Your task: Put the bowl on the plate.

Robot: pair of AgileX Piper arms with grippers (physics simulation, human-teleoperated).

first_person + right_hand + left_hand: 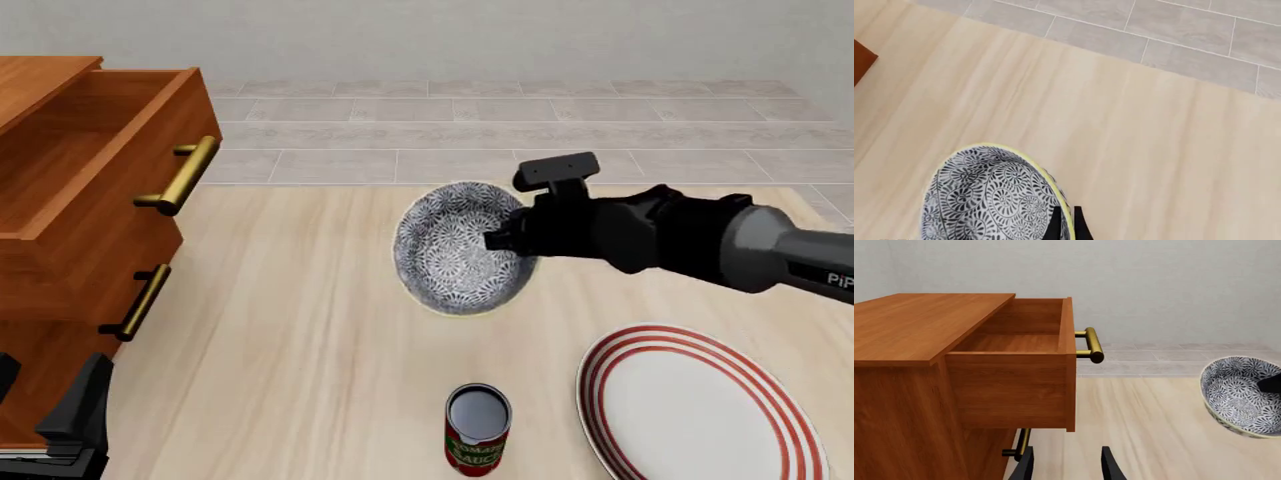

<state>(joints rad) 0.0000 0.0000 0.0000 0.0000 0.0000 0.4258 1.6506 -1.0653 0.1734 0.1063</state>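
The right gripper (pixel 1066 223) is pinched tight on the pale yellow rim of the deep round bowl with a dense blue-grey floral pattern (pixel 461 247), holding it tilted above the pale wooden table (pixel 307 340). The large flat white plate with red rings (pixel 701 405) lies near, apart from the bowl. The left gripper (pixel 1067 465) hangs with fingers spread, empty, beside the reddish wooden cabinet (pixel 934 370) with its open drawer (pixel 1021 370) and brass handles (pixel 1093 345). A red-labelled metal can (pixel 477 428) stands upright just beside the plate.

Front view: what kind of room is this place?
Probably a pretend computer-made kitchen or dining spot: a wooden table holding a bowl, plate and can, beside a wooden drawer cabinet.
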